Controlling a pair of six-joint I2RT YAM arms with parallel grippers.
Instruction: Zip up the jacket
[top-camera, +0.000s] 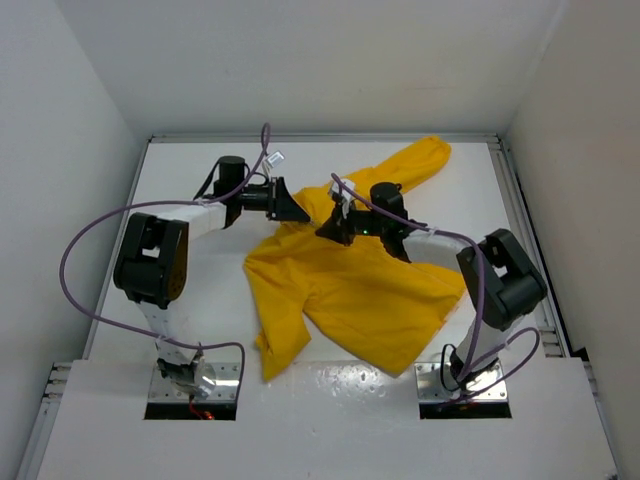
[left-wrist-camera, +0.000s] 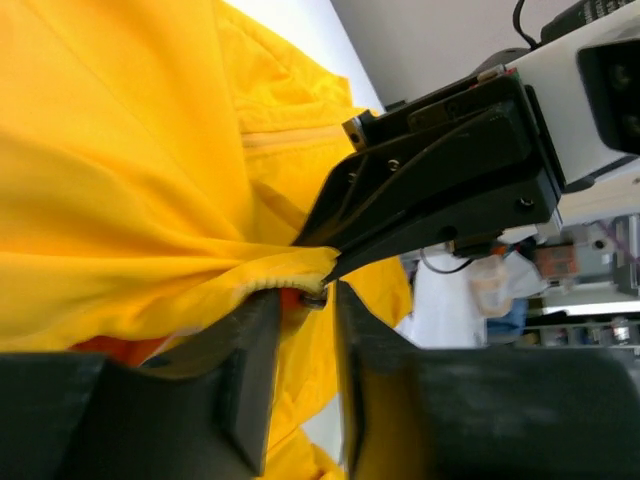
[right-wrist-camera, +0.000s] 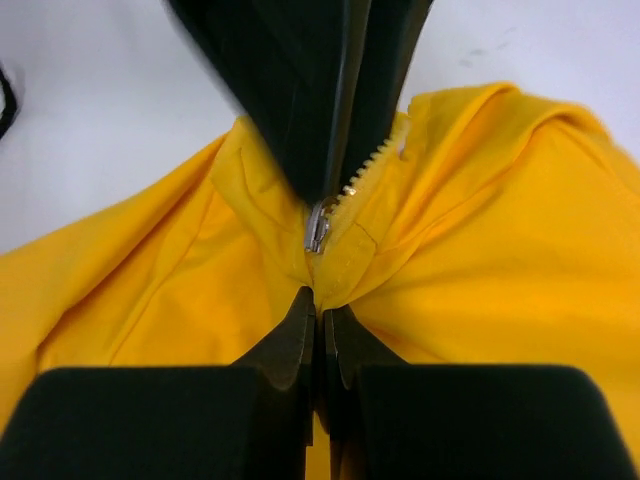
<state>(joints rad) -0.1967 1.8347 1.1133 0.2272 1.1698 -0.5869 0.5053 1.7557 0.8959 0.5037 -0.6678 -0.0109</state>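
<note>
Pinching a little fold of the jacket (top-camera: 350, 300), the right claw (right-wrist-camera: 320, 300) is pressing its two fingers tight together, and the yellow cloth is bunching up right at its tips. Most of the jacket is lying flat on the desk (top-camera: 190, 170) behind this claw, under its arm. Sitting just in front of the right claw's tips, the zip pull (right-wrist-camera: 317, 228) is almost touching them. From there the zip teeth (right-wrist-camera: 372, 165) are running straight away from the claw and leaning a bit to its right, up to the collar (right-wrist-camera: 470, 105). The left claw (left-wrist-camera: 300, 300) is pointing in from the far side, nose to nose with the right one, so it is looking like the nearer one to the pull. Its fingers are standing a little apart, with the pull sitting at the gap between them; I cannot tell if they are touching it. I am guessing the pull is needing to slide away from the right claw, along the teeth, while the right claw is holding the cloth back so the zip line is staying straight.
</note>
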